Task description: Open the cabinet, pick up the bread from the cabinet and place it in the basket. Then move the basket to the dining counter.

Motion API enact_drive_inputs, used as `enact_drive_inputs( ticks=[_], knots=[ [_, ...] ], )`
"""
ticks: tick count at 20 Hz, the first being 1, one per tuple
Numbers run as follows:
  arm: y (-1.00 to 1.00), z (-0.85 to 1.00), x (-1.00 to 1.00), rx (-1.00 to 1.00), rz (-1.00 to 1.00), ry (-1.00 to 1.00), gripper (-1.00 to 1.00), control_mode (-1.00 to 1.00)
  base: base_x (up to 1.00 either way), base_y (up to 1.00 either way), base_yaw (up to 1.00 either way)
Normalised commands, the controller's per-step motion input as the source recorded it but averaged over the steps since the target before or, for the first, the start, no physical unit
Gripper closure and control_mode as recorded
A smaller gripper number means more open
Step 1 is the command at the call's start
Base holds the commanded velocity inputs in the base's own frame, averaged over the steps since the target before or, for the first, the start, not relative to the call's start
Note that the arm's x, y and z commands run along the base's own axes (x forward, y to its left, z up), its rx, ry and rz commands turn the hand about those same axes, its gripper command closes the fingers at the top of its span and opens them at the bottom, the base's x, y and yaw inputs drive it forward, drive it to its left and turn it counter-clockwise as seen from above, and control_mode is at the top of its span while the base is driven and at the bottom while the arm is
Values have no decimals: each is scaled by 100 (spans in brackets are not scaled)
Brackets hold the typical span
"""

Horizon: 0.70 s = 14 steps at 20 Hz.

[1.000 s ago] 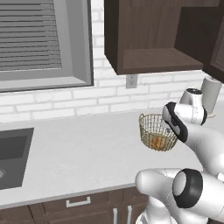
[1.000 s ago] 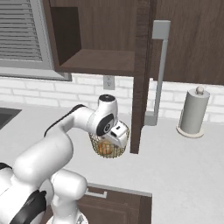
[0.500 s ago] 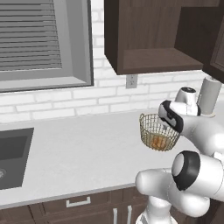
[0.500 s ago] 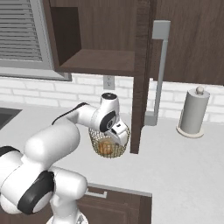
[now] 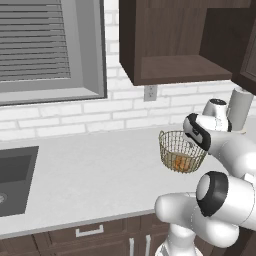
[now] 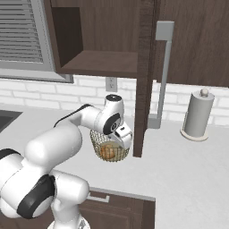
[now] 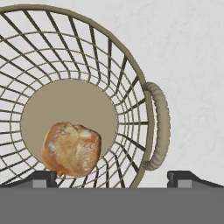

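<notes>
The tan wire basket stands on the grey worktop below the cabinet. The golden-brown bread lies on the basket's beige base. My gripper hovers just above the basket's rim beside its woven handle. It is open, fingertips wide apart, and the rim passes between them without touching either one. The dark brown cabinet is open, its door swung out with the silver bar handle.
A paper towel roll stands at the wall on the right. The sink is sunk in the worktop far left. The open door edge hangs close beside the basket. A wall outlet sits under the cabinet.
The arm's elbow and lower links have swung upward and shifted a little. The hand, the basket and the bread have stayed almost where they were.
</notes>
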Motion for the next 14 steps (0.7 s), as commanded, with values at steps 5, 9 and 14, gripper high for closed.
enact_drive_inputs(
  ticks=[5, 9, 14],
  knots=[
    [0, 0, -36, 0, -2, -2, -100, -100, 0, 0, 0],
    [9, -4, -19, 0, 0, -1, -100, -100, 0, 0, 0],
    [13, -9, 16, 0, 0, 0, -100, -100, 0, 0, 0]
  ],
)
